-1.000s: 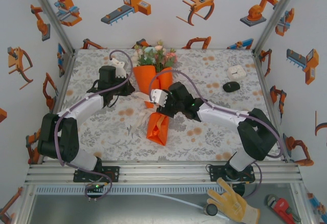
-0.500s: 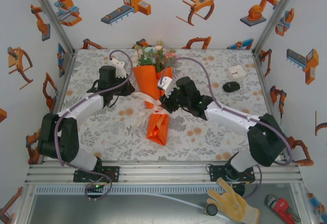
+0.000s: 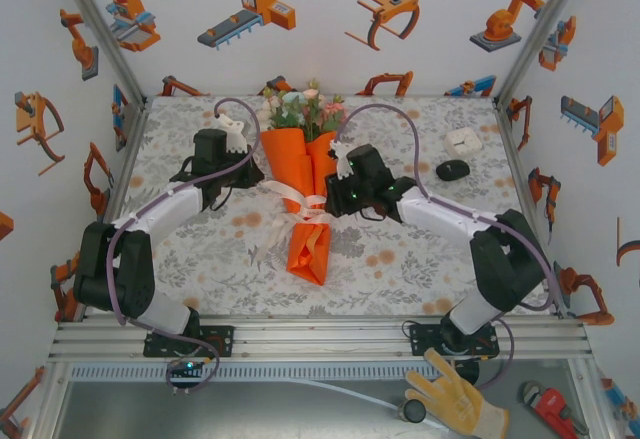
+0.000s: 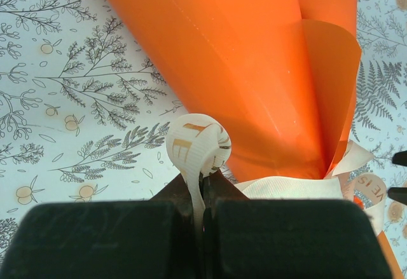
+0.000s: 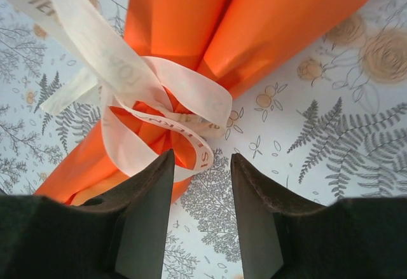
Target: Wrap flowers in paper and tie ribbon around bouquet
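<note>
In the left hand [image 4: 203, 185] sits the ribbon [image 4: 197, 144].

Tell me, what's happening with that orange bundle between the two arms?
A ribbon is being tied round a bouquet lying on the table. The ribbon is looped round the bouquet's narrow waist. The left pincer is shut on one ribbon end, off to the bouquet's side. The right pincer hovers open at the loops, gripping nothing.

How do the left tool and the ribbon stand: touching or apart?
Touching. The left wrist view shows the left tool clamped shut on a strand of the ribbon.
</note>
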{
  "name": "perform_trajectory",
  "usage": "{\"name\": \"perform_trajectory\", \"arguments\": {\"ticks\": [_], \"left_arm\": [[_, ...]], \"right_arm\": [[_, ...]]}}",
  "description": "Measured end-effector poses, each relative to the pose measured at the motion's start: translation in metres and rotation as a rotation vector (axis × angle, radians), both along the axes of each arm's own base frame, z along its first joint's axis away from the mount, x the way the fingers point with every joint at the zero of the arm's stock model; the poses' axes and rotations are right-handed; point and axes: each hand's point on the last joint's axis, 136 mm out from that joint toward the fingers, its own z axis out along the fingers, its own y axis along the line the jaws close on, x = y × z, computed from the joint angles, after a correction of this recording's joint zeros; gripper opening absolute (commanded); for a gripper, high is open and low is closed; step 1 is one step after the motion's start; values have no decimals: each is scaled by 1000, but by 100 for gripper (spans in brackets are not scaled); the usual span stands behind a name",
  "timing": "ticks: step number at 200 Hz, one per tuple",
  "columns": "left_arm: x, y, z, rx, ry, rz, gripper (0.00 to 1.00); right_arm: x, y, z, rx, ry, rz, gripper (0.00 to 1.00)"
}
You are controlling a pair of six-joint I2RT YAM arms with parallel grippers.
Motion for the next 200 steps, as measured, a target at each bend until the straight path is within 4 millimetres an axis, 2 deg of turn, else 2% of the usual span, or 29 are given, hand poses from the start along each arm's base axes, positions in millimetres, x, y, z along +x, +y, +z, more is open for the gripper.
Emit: {"name": "perform_trajectory", "arguments": {"ticks": [29, 62, 107, 113, 125, 159, 200], "left_arm": [[0, 0, 0, 0, 0, 0, 0], [0, 0, 0, 0, 0, 0, 0], [0, 0, 0, 0, 0, 0, 0], [0, 0, 0, 0, 0, 0, 0], [0, 0, 0, 0, 0, 0, 0], [0, 0, 0, 0, 0, 0, 0], [0, 0, 0, 0, 0, 0, 0]], "right_arm": [[1, 1, -14, -15, 58, -5, 35], [1, 10, -13, 14, 86, 16, 32], [-8, 18, -19, 43, 136, 62, 34], [-9, 19, -19, 46, 141, 66, 31], [-9, 19, -20, 47, 143, 71, 20], [-9, 19, -20, 43, 137, 72, 1], [-9, 19, -7, -2, 25, 135, 0]]}}
